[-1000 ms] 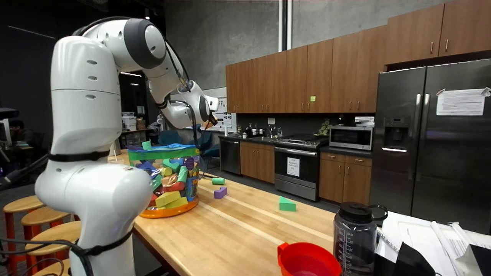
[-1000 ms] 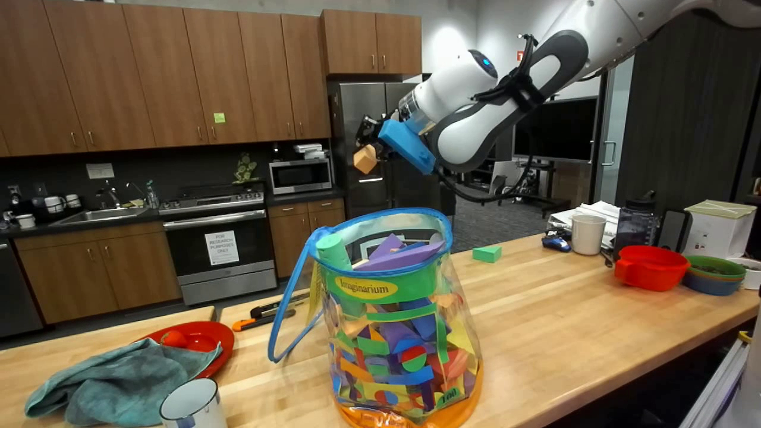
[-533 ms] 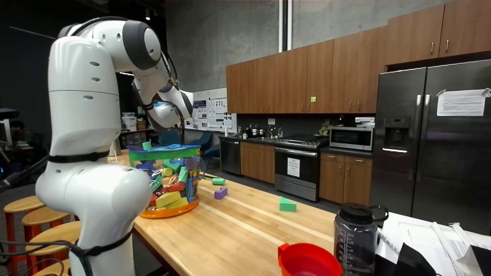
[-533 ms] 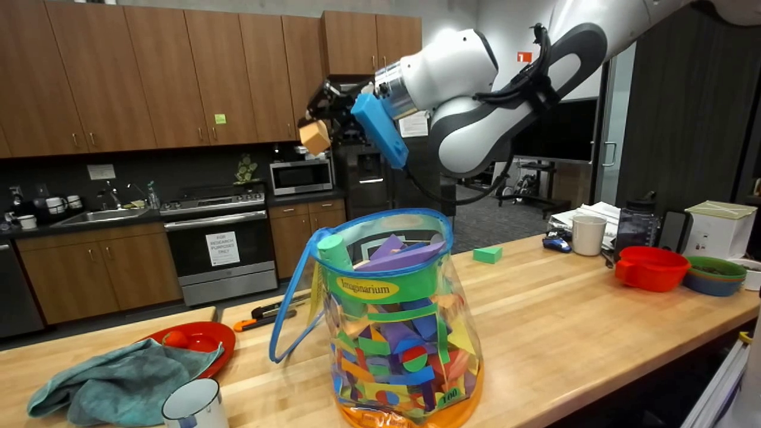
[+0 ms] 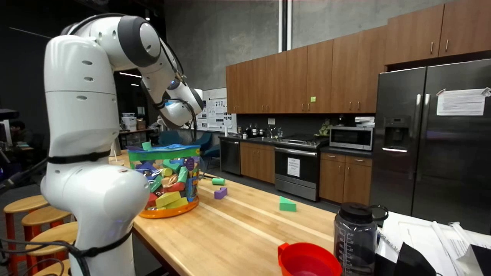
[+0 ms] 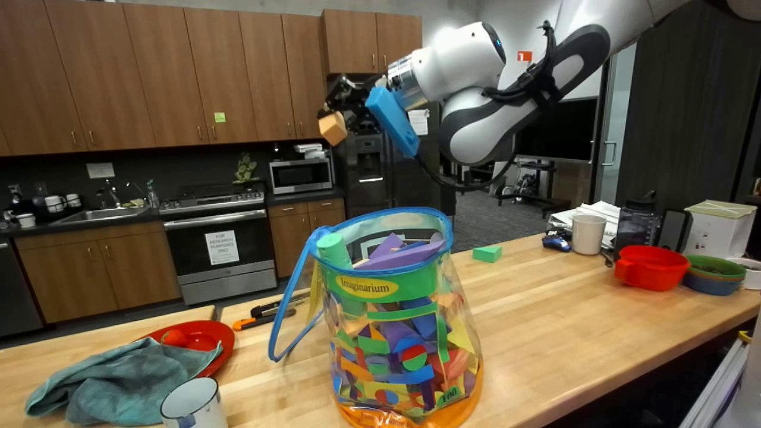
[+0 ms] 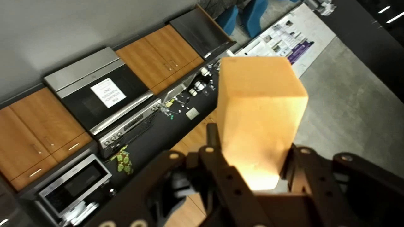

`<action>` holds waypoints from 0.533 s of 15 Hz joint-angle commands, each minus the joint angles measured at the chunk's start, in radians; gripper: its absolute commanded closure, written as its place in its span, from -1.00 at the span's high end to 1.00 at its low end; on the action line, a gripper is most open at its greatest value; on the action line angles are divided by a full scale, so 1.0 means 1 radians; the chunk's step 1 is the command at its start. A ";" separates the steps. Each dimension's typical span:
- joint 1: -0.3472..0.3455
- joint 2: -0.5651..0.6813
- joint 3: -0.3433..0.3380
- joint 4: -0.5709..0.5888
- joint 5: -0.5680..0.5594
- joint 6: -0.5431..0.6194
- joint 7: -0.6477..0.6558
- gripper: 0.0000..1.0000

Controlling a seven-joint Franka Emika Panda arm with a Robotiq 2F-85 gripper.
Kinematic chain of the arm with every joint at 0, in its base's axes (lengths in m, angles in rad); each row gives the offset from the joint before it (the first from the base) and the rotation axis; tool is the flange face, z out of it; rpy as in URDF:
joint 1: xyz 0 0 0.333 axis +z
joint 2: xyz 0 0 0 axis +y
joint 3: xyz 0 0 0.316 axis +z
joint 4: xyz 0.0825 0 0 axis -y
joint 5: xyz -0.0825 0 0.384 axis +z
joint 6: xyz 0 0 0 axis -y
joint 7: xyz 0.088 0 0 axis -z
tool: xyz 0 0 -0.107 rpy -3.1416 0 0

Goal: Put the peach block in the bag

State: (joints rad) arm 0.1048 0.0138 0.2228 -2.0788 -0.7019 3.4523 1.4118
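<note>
Okay, I have the peach block (image 7: 260,121) pinched in my gripper (image 7: 251,146), fingers (image 7: 217,162) spread only block-wide with it jutting past their tips, showing well above the left rim of the bag (image 6: 416,289) in an exterior view.

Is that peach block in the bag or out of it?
Out: the gripper holds the peach block, and an exterior view shows it up in the air, clear of the bag.

block (image 7: 260,116): peach | bag (image 6: 413,288): clear, trimmed green, blue, orange | pincer (image 7: 251,146): black | bowl (image 6: 657,276): red
</note>
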 commanded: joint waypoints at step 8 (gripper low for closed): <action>-0.059 -0.091 -0.093 -0.224 -0.290 0.001 0.056 -0.68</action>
State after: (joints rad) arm 0.0425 -0.0372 0.1463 -2.2618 -0.9170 3.4414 1.4219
